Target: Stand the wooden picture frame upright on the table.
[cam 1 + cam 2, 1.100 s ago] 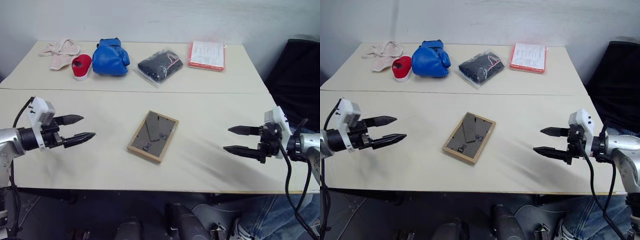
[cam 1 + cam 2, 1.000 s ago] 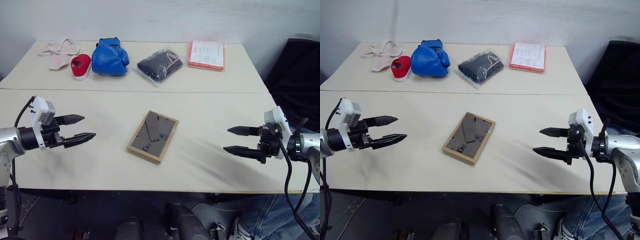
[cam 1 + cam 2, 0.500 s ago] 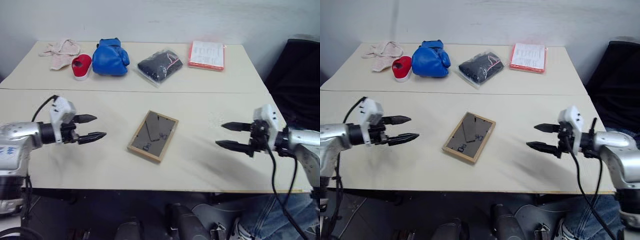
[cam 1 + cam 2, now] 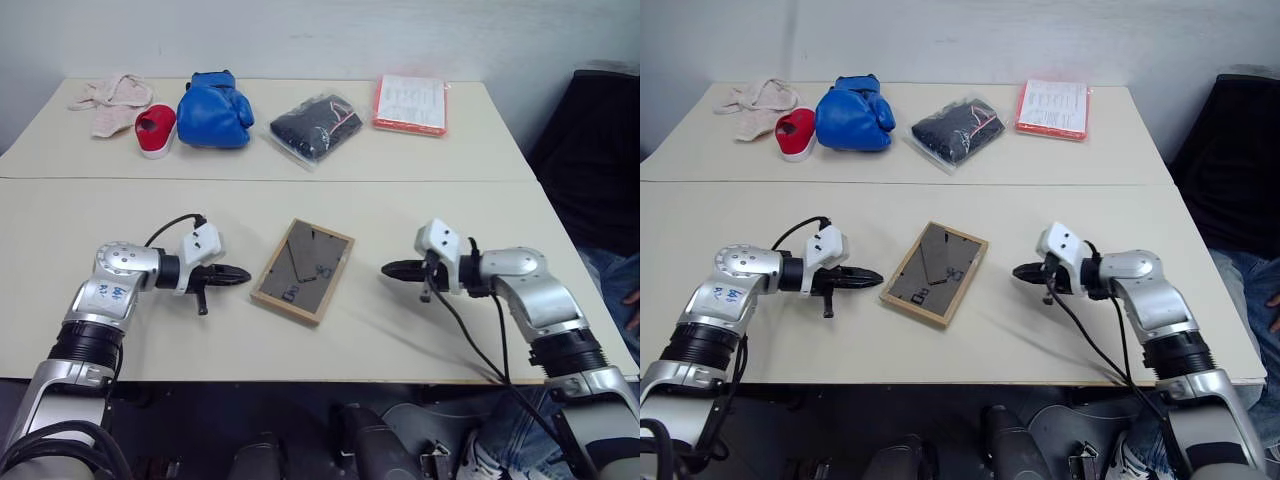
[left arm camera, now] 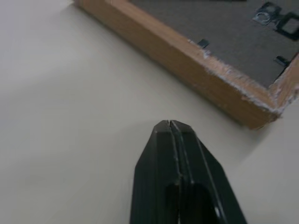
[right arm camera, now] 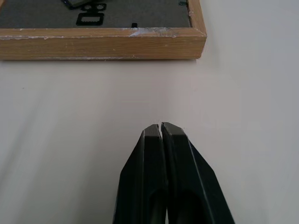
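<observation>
Cream tabletop point(image 4: 420, 330), seam running across it, pale wall behind. Landmark: wooden picture frame point(image 4: 302, 270).

Left hand point(image 4: 240, 275) sits just left of the frame's long left edge, fingers pinched fully closed, holding nothing, tip aimed at the frame with a small gap of bare tabletop between. Right hand point(image 4: 390, 270) mirrors it just right of the frame's right edge, also fully closed and empty, not touching the wood.

Frame lies flat near the front middle of the tabletop, face down: dark backing panel with small clips up, light-wood border around it, rotated a bit off square. Wrist views show a chipped, scuffed corner on the border.

Beyond the frame, along the far edge: blue boxing glove point(image 4: 212, 98), red shoe point(image 4: 153, 130), pinkish cloth point(image 4: 105, 95), dark bagged item point(image 4: 315, 125), orange-edged packet point(image 4: 412, 103). All well apart from the frame.

Handling guess: light, rigid, thin. Likely glazed front, so fragile if dropped or tipped hard. Flat on a smooth top means it will probably slide when pushed from one side only. Best bet: brace both long wooden edges, grip the border rather than the backing or clips, then tilt up onto a short edge.
</observation>
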